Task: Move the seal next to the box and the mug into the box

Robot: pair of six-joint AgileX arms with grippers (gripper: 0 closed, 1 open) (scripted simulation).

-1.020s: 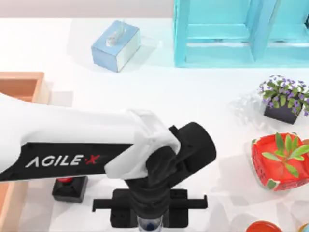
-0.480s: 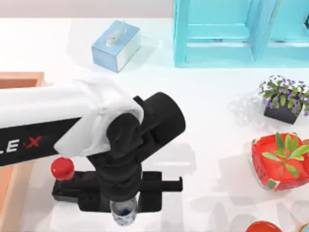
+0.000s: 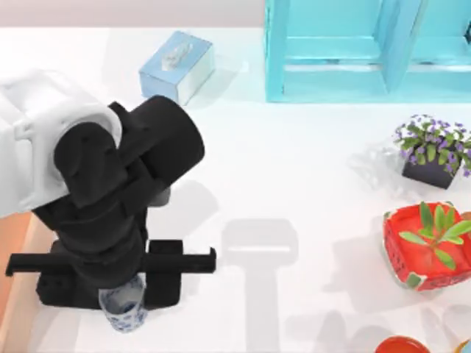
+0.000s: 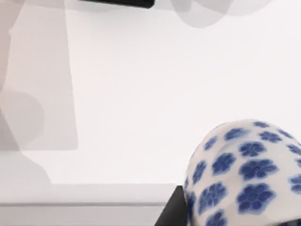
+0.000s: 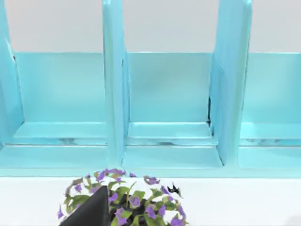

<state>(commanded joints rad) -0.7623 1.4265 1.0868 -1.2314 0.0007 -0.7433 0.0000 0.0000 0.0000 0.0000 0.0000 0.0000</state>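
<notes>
The mug, white with blue flowers, hangs above the table near the front left, with my left gripper shut on it. In the left wrist view the mug is close up, with a dark finger against its side and white tabletop beneath. A strip of the orange-brown box runs along the left edge, just left of the gripper. The seal is hidden under my left arm.
A light blue tissue box stands at the back. A turquoise shelf unit fills the back right. On the right are a purple flower pot and a red watermelon-patterned planter. The right wrist view faces the shelf unit and flowers.
My left arm has swung left across the table with the mug in its gripper, toward the box. It now covers the seal, whose red knob showed half a second ago.
</notes>
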